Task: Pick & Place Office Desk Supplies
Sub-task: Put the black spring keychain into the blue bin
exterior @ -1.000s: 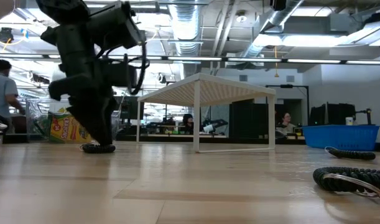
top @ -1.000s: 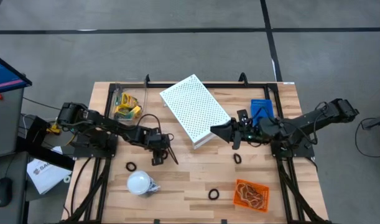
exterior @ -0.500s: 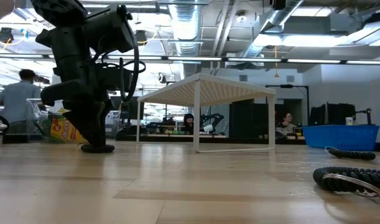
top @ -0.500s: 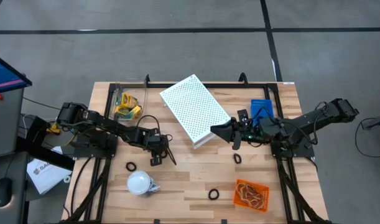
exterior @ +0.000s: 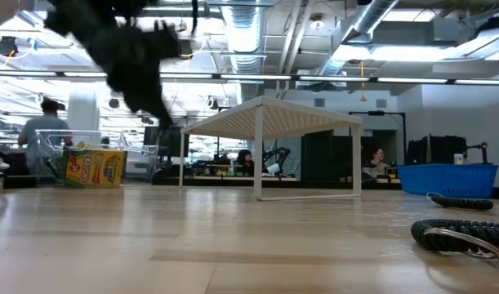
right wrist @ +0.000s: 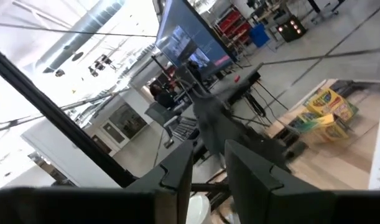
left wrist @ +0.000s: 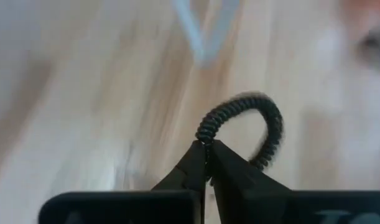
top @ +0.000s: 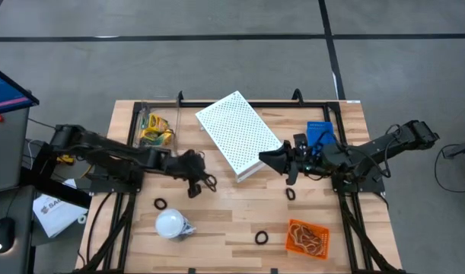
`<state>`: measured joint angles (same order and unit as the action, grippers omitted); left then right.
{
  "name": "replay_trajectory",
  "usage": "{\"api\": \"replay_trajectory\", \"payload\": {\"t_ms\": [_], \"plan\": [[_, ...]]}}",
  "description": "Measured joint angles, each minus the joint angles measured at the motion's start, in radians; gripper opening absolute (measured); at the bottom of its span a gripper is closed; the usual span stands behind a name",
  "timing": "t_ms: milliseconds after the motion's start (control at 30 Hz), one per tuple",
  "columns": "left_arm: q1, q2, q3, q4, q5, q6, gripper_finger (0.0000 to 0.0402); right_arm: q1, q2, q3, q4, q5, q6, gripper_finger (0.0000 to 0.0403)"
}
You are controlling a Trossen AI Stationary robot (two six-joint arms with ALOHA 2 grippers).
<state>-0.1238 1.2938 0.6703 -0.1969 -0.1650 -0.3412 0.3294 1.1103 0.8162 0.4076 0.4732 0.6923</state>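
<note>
We note the left claw (left wrist: 208,163) has just pinched shut on a black ring (left wrist: 242,130), lifted off the worktop (top: 240,217); pick done.

The perforated box (top: 238,135) sits at the middle of the table's (top: 240,228) far half, turned at an angle. Left of it, near the far left corner, lie the crayon boxes (top: 153,129). Right of it is a small bin (top: 320,133). The left gripper (top: 204,183) is in front of the box's near left side, above the table, pinching a coiled ring (left wrist: 242,127). The right gripper (top: 267,160) points at the box's near right corner, held well above it. A ring (top: 161,204) lies near the left edge, with the bulb-like object (top: 171,224) in front of it. Another ring (top: 290,194) lies in front of the right gripper, a third (top: 261,238) near the front edge, and a tray of rubber bands (top: 307,237) just to the right of that one.
</note>
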Motion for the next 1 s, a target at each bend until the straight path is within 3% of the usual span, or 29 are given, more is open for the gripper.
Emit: {"api": "replay_trajectory", "payload": {"t_ms": [133, 233, 500, 633, 800, 1000], "plan": [[-0.01, -0.11, 0.07, 0.038, -0.122, 0.039, 0.0003, 0.0, 0.0, 0.0, -0.001, 0.0, -0.07, 0.0091], [-0.016, -0.124, 0.181, 0.049, -0.243, 0.158, 0.0002, 0.0, 0.0, 0.015, -0.014, 0.0, -0.142, 0.0091], [-0.004, 0.055, 0.517, 0.095, -0.537, 0.487, 0.0002, -0.02, 0.0, 0.106, -0.102, 0.008, -0.33, 0.011], [0.0, 0.164, 0.644, 0.138, -0.565, 0.602, 0.0002, -0.013, 0.007, 0.187, -0.277, 0.11, -0.364, 0.0151], [-0.002, 0.228, 0.712, 0.167, -0.571, 0.649, 0.0003, 0.022, 0.004, 0.269, -0.492, 0.298, -0.364, 0.0211], [-0.008, 0.246, 0.719, 0.284, -0.542, 0.654, 0.0003, 0.028, 0.006, 0.288, -0.568, 0.336, -0.364, 0.0234]]}}
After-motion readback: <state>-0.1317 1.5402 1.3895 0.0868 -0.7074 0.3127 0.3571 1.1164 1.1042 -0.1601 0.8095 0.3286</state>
